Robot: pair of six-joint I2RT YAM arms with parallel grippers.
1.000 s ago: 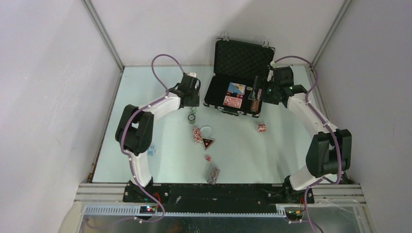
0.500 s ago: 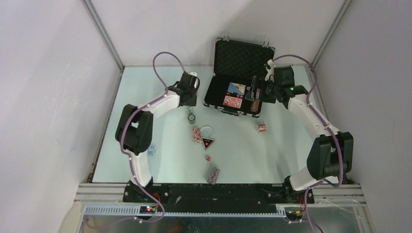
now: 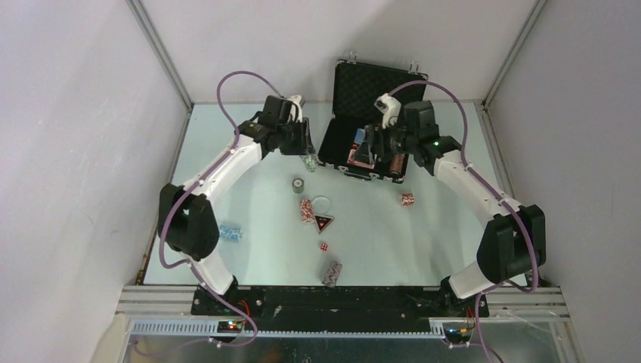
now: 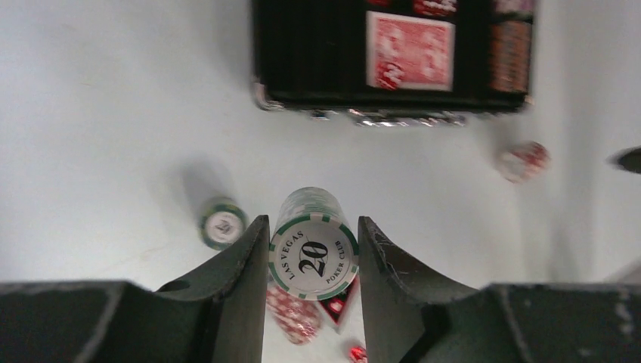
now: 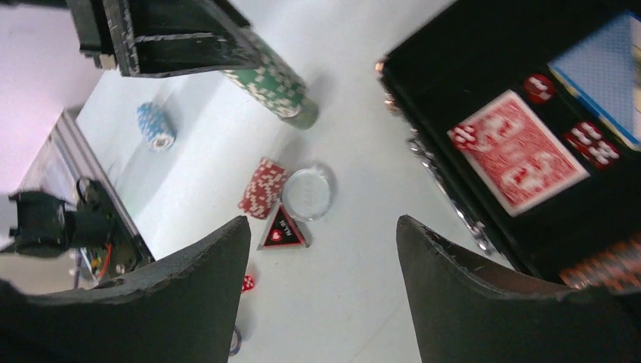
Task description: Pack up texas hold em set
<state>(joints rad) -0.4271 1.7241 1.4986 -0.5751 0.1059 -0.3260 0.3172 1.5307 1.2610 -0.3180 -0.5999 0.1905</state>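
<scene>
The black briefcase (image 3: 342, 141) stands open at the back with a red card deck (image 4: 410, 51), a blue deck (image 5: 605, 68) and a brownish chip stack (image 3: 396, 165) in its foam. My left gripper (image 3: 308, 155) is shut on a green-striped chip stack (image 4: 314, 246), held above the table just left of the case. A shorter green stack (image 3: 298, 184) stands below it. My right gripper (image 3: 374, 150) is open and empty over the case's front edge. A red chip stack (image 3: 305, 210), a black triangular token (image 3: 325, 222) and a red die (image 3: 323, 246) lie mid-table.
A clear round disc (image 3: 323, 203) lies beside the red stack. A blue chip stack (image 3: 230, 234) lies at the left, a red-white stack (image 3: 407, 200) in front of the case's right corner, and a dark stack (image 3: 331, 273) near the front edge. White walls close in both sides.
My left gripper has lifted the longer green stack and moved it toward the case, leaving the shorter one where it stood. My right gripper has swung left over the case, away from the brownish stack.
</scene>
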